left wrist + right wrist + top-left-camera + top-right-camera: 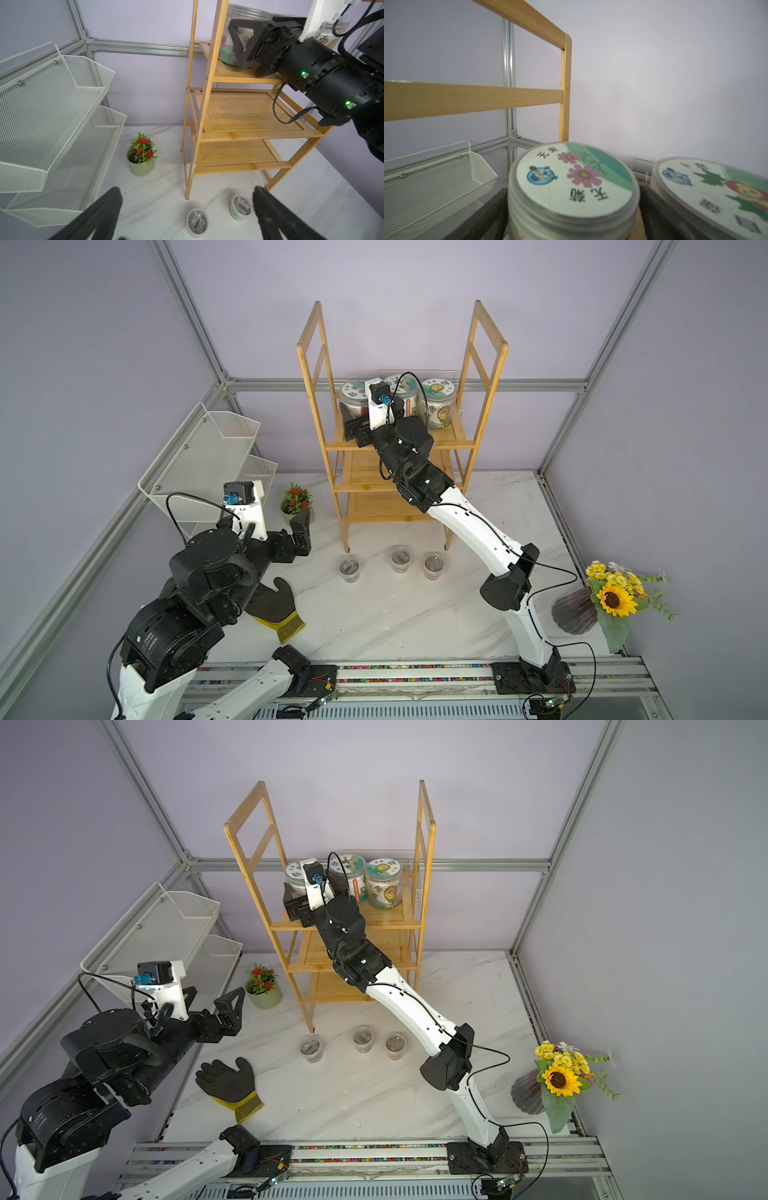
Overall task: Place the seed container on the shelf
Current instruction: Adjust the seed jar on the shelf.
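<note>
The shelf (453, 444) (395, 923) is a light bamboo rack against the back wall. Three seed containers with printed lids stand in a row on its top tier. The left one (352, 391) (574, 180), with pink flowers on its lid, stands upright on the tier between my right gripper's fingers. My right gripper (573, 205) is open, one finger on each side of this jar, with bare wood showing beside one finger. My left gripper (210, 998) (187, 189) hovers open and empty above the table's left side, in front of the wire basket.
A white wire two-tier basket (208, 456) leans on the left wall. A small potted plant (296, 502) stands beside the shelf's left leg. Three small lidded cups (349, 568) (400, 559) (434, 566) stand before the shelf. A black glove (274, 601) lies front left, a sunflower vase (575, 612) far right.
</note>
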`<state>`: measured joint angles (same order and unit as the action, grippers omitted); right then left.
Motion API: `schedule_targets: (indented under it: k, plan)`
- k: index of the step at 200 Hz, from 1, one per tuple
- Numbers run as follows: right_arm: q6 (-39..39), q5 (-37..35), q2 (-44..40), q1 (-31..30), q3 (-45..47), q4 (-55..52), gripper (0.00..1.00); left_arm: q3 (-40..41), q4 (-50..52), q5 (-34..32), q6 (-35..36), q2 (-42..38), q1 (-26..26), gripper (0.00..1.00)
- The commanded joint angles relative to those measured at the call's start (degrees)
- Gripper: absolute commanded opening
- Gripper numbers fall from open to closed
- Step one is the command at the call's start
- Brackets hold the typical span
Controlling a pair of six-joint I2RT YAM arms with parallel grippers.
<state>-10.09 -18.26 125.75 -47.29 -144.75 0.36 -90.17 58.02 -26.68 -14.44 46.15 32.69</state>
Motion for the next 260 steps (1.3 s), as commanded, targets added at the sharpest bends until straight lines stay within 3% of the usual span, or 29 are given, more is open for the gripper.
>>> schedule_targets:
  k: [1,115,220,260]
  plan:
    - [1.51,0.34,-4.77,0.2,2.49,0.52,0.97,-1.59,-1.16,0.75,-0.67,0.26,0.04,1.0]
    - [2.53,-0.26,-13.08,-1.04,15.05,1.64,0.97,-2.61,-0.19,1.13,-1.16,0.17,0.05,1.0]
    - [2.22,-0.68,-23.97,-2.19,31.96,6.13,0.97,-3.17,0.16,2.07,-1.56,0.15,0.04,1.0]
    - [2.52,-0.12,-24.46,-2.2,32.19,5.2,0.97,-3.32,0.25,2.85,-2.05,0.11,0.06,0.98]
